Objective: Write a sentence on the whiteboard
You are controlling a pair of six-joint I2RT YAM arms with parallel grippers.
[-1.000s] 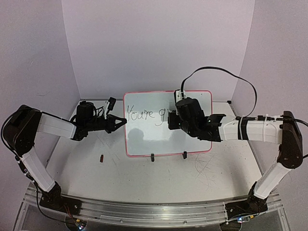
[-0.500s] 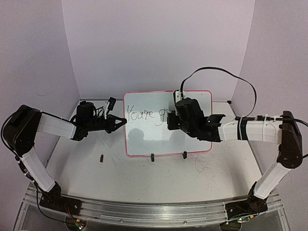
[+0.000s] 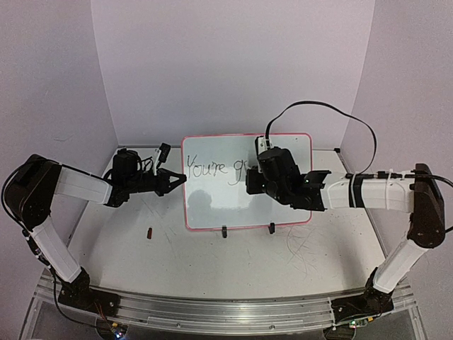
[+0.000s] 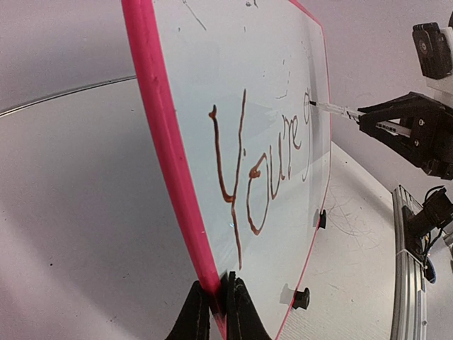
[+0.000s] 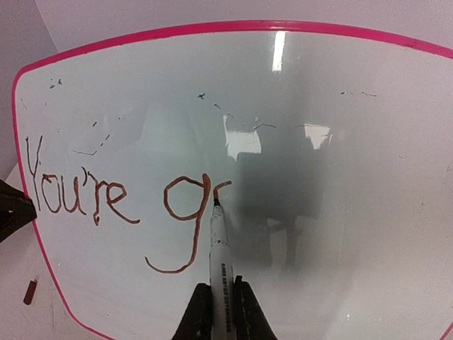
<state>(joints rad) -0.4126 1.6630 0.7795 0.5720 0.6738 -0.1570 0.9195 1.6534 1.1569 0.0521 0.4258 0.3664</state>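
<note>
- Left arm: it reaches in from the left side, forearm nearly level, wrist pointing at the board's left edge.
- The left gripper (image 3: 177, 180) has its jaws pinched on the pink frame of the whiteboard (image 3: 212, 205). In the left wrist view both fingers (image 4: 195, 312) press on either side of that edge.
- Right arm: it is stretched across from the right, forearm low and level, with the wrist turned to face the board. A black cable (image 3: 318, 106) loops over it.
- The right gripper (image 5: 218, 312) is clamped on a marker (image 5: 219, 248) whose barrel runs straight out between the jaws, tip touching the white panel.
- The whiteboard stands upright on two black clip feet (image 3: 224, 231) at the back middle of the table (image 3: 212, 276), its face towards the arms.
- The sentence (image 5: 120, 205) sits along the upper left of the panel. I read "You're g" plus a short stroke begun to the right of the g. The marker tip rests at that stroke.
- A small dark object (image 3: 150, 231) lies on the table, left of the board and apart from it. I cannot tell what it is.
- Against one second ago: the right wrist has shifted only slightly over the board, still at the same word.
- The left arm keeps the same pose and the same pinch, and the board and the small dark object have not moved.
</note>
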